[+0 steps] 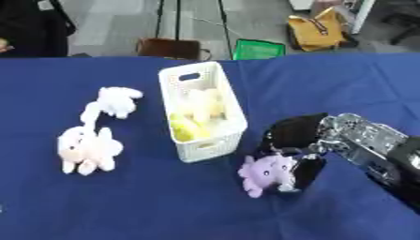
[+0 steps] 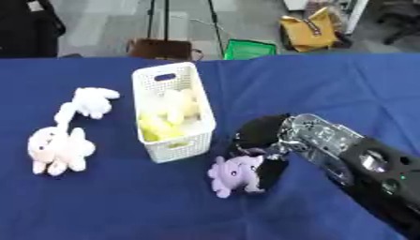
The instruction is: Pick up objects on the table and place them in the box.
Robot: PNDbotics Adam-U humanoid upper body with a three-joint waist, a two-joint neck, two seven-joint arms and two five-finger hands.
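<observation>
My right hand (image 1: 297, 140) curls round the purple toy (image 1: 266, 171) on the blue table (image 1: 344, 84), just right of the white box (image 1: 202, 110); how much the fingers catch looks uncertain. Lifted now, the toy could slip out.

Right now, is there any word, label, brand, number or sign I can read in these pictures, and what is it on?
None can be read.
White basket: no label shows on its walls.
Purple plush toy, under the right robot hand: no tag visible.
Pink plush toy and white plush toy: no tags visible.
Yellow bag and green box on the floor: any print is too blurred to read.
</observation>
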